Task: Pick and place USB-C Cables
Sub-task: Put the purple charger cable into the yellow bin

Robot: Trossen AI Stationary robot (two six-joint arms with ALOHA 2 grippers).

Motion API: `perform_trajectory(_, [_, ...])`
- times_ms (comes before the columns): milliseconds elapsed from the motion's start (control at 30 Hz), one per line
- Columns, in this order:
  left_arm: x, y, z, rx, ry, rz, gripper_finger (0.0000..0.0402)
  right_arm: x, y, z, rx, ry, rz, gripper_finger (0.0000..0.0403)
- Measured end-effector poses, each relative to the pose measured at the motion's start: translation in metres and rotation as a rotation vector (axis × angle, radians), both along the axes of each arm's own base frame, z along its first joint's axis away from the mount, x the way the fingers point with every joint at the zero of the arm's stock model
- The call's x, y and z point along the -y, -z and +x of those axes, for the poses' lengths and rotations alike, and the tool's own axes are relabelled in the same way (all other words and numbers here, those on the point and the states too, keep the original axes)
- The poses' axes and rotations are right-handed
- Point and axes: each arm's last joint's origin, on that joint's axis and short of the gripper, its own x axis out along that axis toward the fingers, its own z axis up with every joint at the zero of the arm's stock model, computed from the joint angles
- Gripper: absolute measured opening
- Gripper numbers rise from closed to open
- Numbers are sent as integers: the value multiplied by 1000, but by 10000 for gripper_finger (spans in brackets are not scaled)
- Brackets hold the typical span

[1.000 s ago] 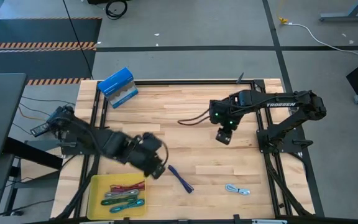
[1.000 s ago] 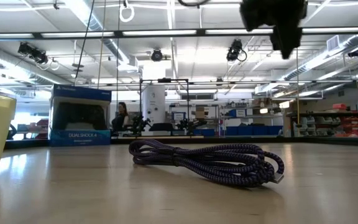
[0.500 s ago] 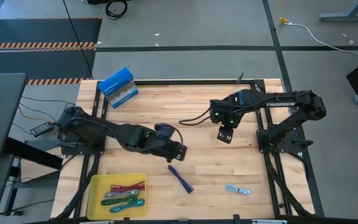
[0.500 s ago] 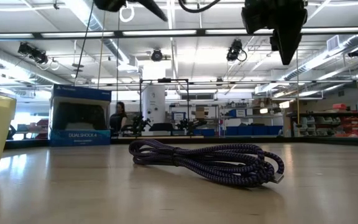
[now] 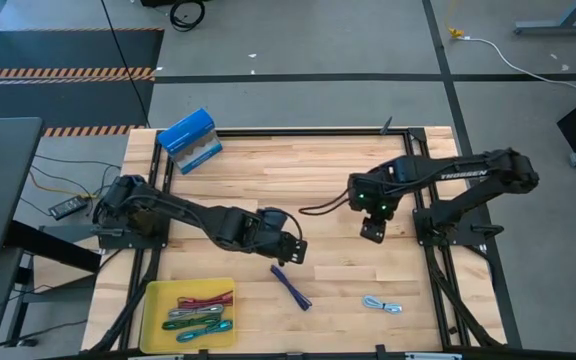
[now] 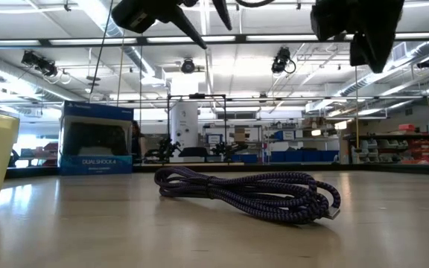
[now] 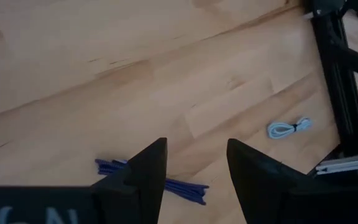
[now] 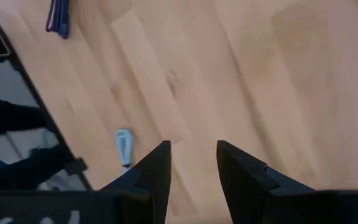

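The purple cable (image 5: 291,287) lies coiled flat on the wooden table, near its near edge; it also shows in the low view (image 6: 252,195) and the left wrist view (image 7: 173,184). The pale blue cable (image 5: 382,304) lies to its right. Magenta (image 5: 206,299), dark green (image 5: 193,313) and teal (image 5: 200,326) cables lie in the yellow tray (image 5: 154,296). My left gripper (image 5: 293,250) hangs open in the air, just beyond the purple cable's far end. My right gripper (image 5: 372,230) hovers open over bare wood on the right.
A blue box (image 5: 189,140) stands at the table's far left corner. Black frame rails (image 5: 438,250) run along the table's sides. Bare wood (image 5: 268,180) spreads over the middle and far part. The low view shows a workshop room behind the table.
My left arm has swung from near the yellow tray's far right corner toward the table's right, and its gripper now hangs just beyond the purple cable. My right gripper has drifted a little toward the right and near edges. The cables have not moved.
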Motion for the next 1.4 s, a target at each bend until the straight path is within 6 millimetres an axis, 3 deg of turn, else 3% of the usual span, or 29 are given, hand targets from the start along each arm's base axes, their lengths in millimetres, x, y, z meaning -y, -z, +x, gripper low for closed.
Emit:
perform_trajectory(233, [-8,2,-1,-46,47,34,152,-13,15,-18,-78,138,50,135])
perform_trajectory(433, [-5,2,-1,-49,120,40,143,-36,38,-32,-120,241,96,135])
perform_trajectory(633, [26,7,-1,-49,590,176,146,-64,57,-38,-116,221,158,135])
perform_trajectory(833, [60,22,-10,-76,1053,320,146,-89,59,-44,-89,149,161,135])
perform_trajectory(933, [71,31,-9,-86,1186,408,147,-96,58,-45,-68,146,170,135])
perform_trajectory(1233, [44,49,11,-147,1263,516,149,-103,54,-37,71,120,179,135])
perform_trajectory(1400, [26,60,19,-177,1327,493,175,-105,53,-36,101,93,198,135])
